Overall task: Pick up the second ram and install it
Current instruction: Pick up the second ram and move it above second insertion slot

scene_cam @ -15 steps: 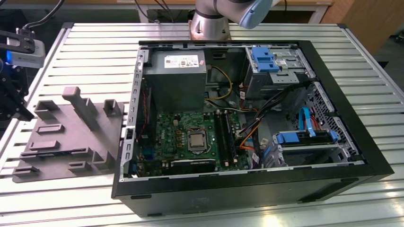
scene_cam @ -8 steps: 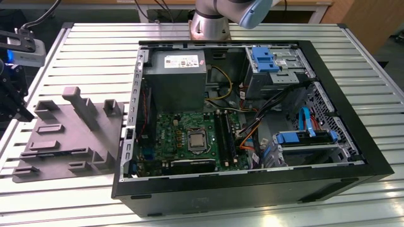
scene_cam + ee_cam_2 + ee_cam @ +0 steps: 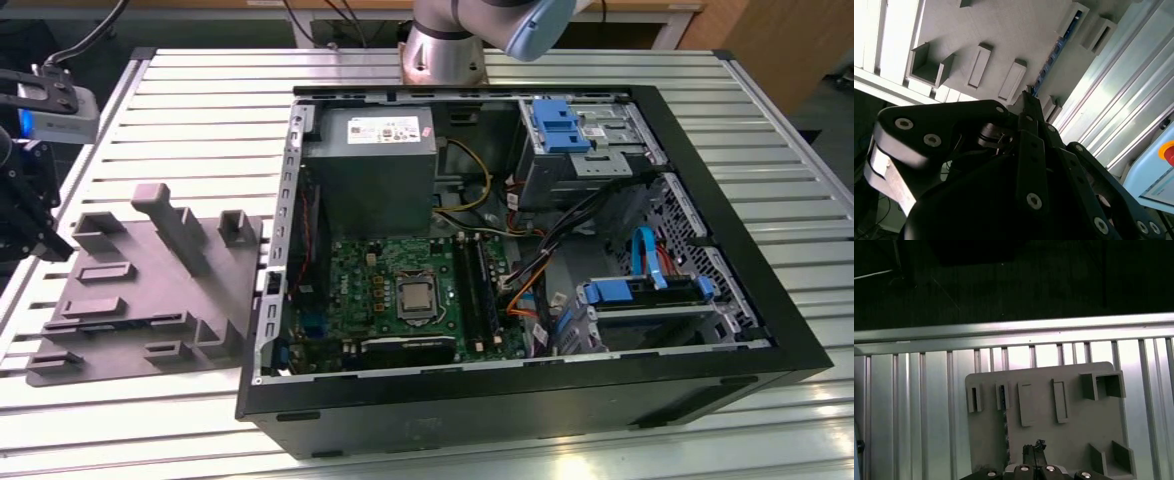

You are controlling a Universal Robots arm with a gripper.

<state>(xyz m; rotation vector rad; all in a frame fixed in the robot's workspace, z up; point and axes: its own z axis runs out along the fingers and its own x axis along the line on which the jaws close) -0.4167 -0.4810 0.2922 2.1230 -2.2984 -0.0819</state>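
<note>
One stick to find: the second ram (image 3: 1005, 432), a long thin dark board with a row of small chips, seen edge-on in both wrist views
Where it sits: on its edge in the flat grey plastic fixture plate (image 3: 1069, 440), running out from a narrow slotted grey block (image 3: 1001, 396); it is on the plate, not yet in the computer
Your gripper: the black linkage gripper (image 3: 1034, 452) hangs over that plate, its tip in the air well clear of the stick; the two do not touch
Grip state: fingers drawn close together, with nothing between them
Plate's other features: shallow rectangular recesses (image 3: 1026, 405) and an open square grey box (image 3: 1104, 385) beside the slots; in the exterior view tall grey upright blocks (image 3: 167, 215) rise from it
Plate's place: on the ribbed aluminium table (image 3: 200, 100), just beside the case, on the exterior view's left
Case: the open black tower computer case (image 3: 534, 400) lies on its side, with the green motherboard (image 3: 374, 290) facing up
Slots: long narrow black slot rails (image 3: 474, 290) lie beside the processor socket (image 3: 414, 297)
Also inside: a grey metal power supply box (image 3: 371, 170) and blue plastic drive brackets (image 3: 561, 125)
</note>
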